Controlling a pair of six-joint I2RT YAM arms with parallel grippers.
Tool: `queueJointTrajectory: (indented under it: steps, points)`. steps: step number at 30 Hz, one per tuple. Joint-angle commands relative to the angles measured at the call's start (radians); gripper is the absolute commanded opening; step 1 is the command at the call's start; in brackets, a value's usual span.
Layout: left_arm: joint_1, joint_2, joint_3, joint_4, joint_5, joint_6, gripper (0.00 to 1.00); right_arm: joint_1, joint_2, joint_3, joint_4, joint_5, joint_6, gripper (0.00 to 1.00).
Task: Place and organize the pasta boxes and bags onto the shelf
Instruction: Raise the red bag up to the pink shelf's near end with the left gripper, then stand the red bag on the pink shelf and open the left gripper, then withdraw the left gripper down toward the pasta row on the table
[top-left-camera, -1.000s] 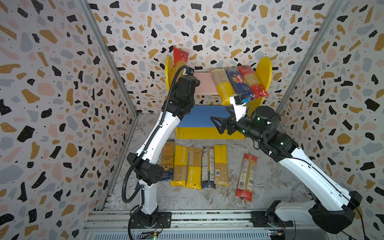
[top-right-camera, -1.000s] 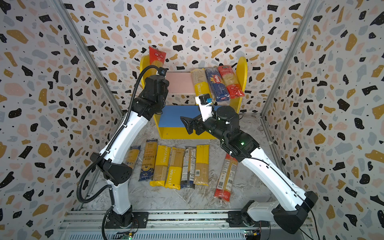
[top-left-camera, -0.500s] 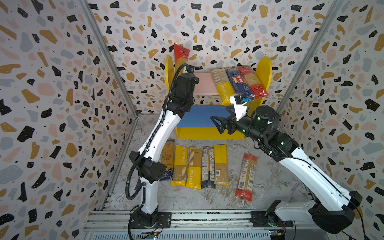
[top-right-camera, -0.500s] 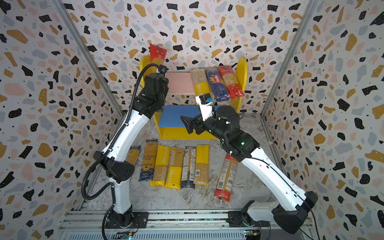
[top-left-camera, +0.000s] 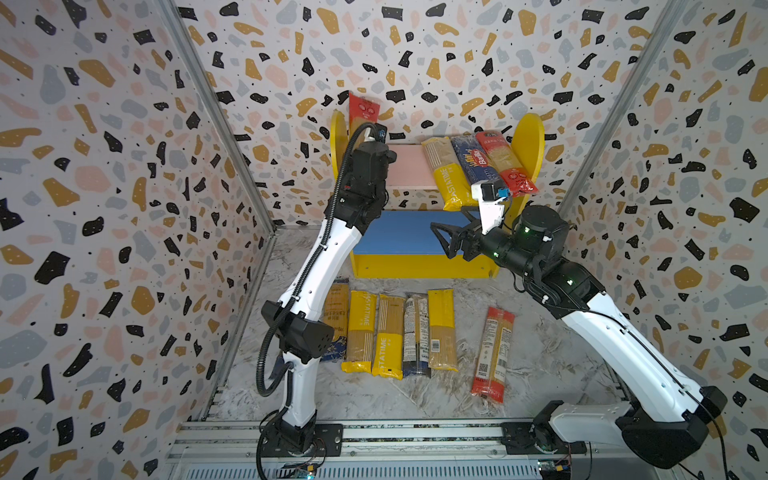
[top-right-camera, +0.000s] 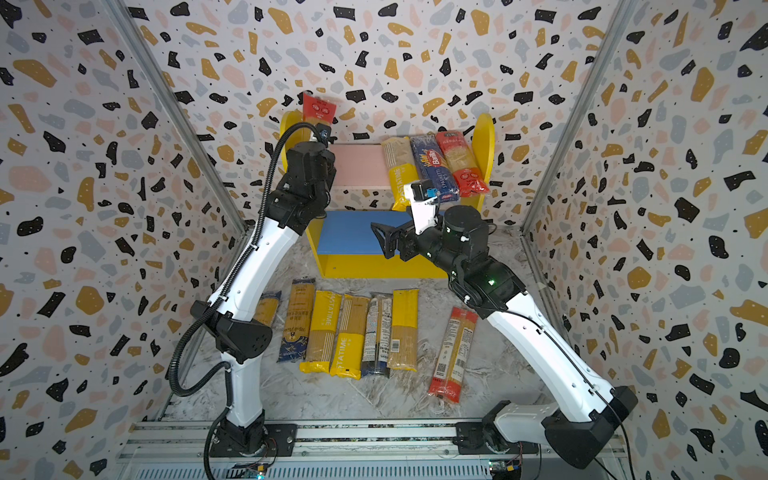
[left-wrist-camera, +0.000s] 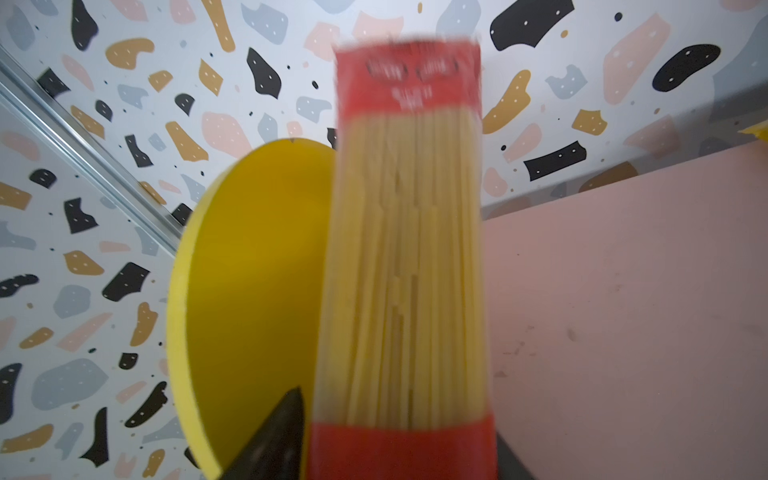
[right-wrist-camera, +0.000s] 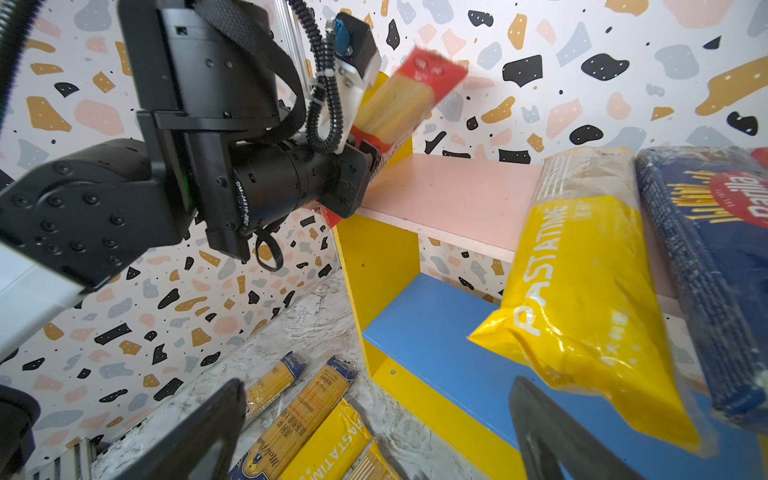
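At the left claw (left-wrist-camera: 399, 457), a red spaghetti packet (left-wrist-camera: 407, 249) rises blurred, just beside the yellow side panel (left-wrist-camera: 249, 291) of the shelf (top-left-camera: 419, 266) and over its pink board (left-wrist-camera: 623, 291); clamped or loose, I cannot tell. Both top views hide that claw behind its own wrist. To its right three packets (top-left-camera: 473, 162) lie on the same board. The right claw (top-left-camera: 440, 240) hangs apart and empty before the blue board (top-left-camera: 399, 237). Below it, seven packets (top-left-camera: 388, 332) lie on the marbled floor (top-left-camera: 374, 399) between speckled walls (top-left-camera: 104, 208).

We look down from above the bench's (top-left-camera: 540, 370) front edge in both top views; our wrist views sit close to the shelf (right-wrist-camera: 382, 257).
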Motion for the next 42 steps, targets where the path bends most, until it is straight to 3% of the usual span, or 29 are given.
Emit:
queueJointTrajectory:
  steps: [1, 10, 16, 24, 30, 35, 38, 42]
  points:
    - [0.015, -0.027, 0.053, 0.154, -0.020, 0.014, 0.73, -0.017, -0.031, 0.022, 0.018, -0.039, 0.014, 0.99]
    - [0.011, -0.056, 0.029, 0.119, 0.014, -0.020, 0.79, -0.052, -0.044, -0.002, 0.022, -0.082, 0.047, 0.99]
    - [-0.048, -0.185, -0.124, 0.128, 0.009, -0.036, 0.82, -0.052, -0.075, -0.018, 0.004, -0.060, 0.072, 0.99]
    - [-0.162, -0.505, -0.498, 0.205, -0.023, -0.126, 0.91, -0.049, -0.150, -0.092, -0.026, -0.001, 0.105, 0.99]
    - [-0.164, -0.789, -0.741, 0.215, 0.034, -0.275, 0.95, -0.044, -0.218, -0.141, -0.050, 0.003, 0.112, 0.99]
    - [-0.165, -1.006, -0.935, 0.156, -0.010, -0.383, 0.96, -0.036, -0.263, -0.165, -0.079, 0.008, 0.117, 0.99]
    - [-0.163, -1.114, -1.045, 0.115, -0.044, -0.465, 0.96, -0.034, -0.276, -0.195, -0.095, 0.041, 0.134, 0.99]
    - [-0.164, -1.196, -1.153, 0.063, -0.008, -0.555, 0.97, -0.033, -0.266, -0.232, -0.129, 0.104, 0.167, 0.99]
